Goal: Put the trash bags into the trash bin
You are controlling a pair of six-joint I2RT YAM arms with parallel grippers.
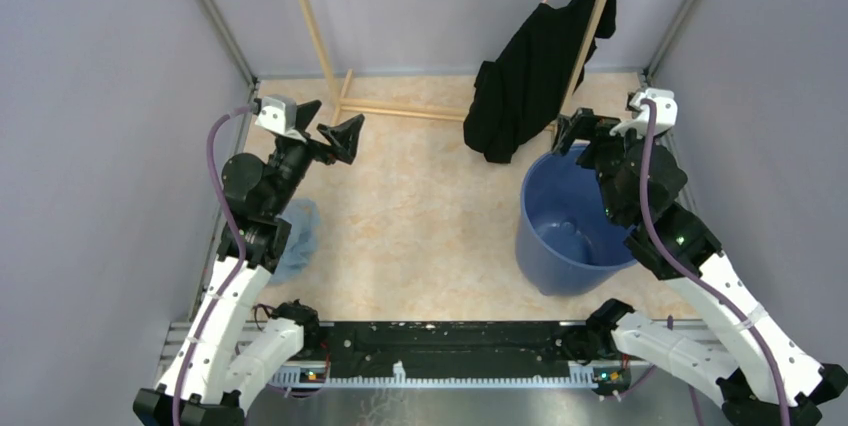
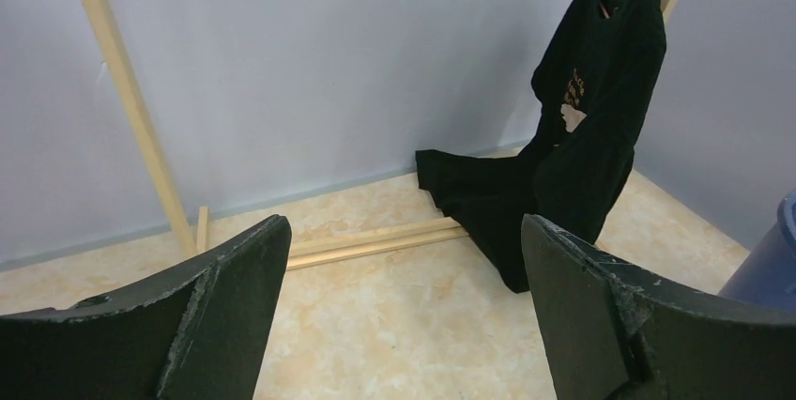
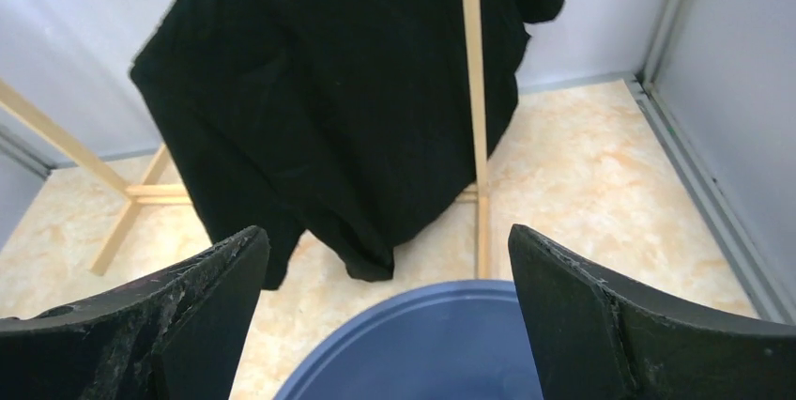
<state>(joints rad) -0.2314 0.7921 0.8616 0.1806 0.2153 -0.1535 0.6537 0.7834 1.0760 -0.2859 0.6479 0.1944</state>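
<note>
The pale-blue trash bag (image 1: 298, 236) lies crumpled on the floor at the left, partly hidden under my left arm. The blue trash bin (image 1: 568, 236) stands on the floor at the right, open side up. My left gripper (image 1: 343, 136) is open and empty, raised above the floor beyond the bag and pointing at the back wall; its wrist view (image 2: 404, 231) shows floor, the rack's foot bar, part of the black garment and the wall between the jaws. My right gripper (image 1: 580, 131) is open and empty, above the bin's far rim. The bin's rim (image 3: 441, 325) shows between its jaws (image 3: 387, 236).
A black garment (image 1: 530, 76) hangs from a wooden rack (image 1: 320, 36) at the back, its hem near the bin's far side. It shows in both wrist views (image 2: 582, 137) (image 3: 329, 90). The rack's foot bar (image 2: 375, 242) lies on the floor. Grey walls enclose the area.
</note>
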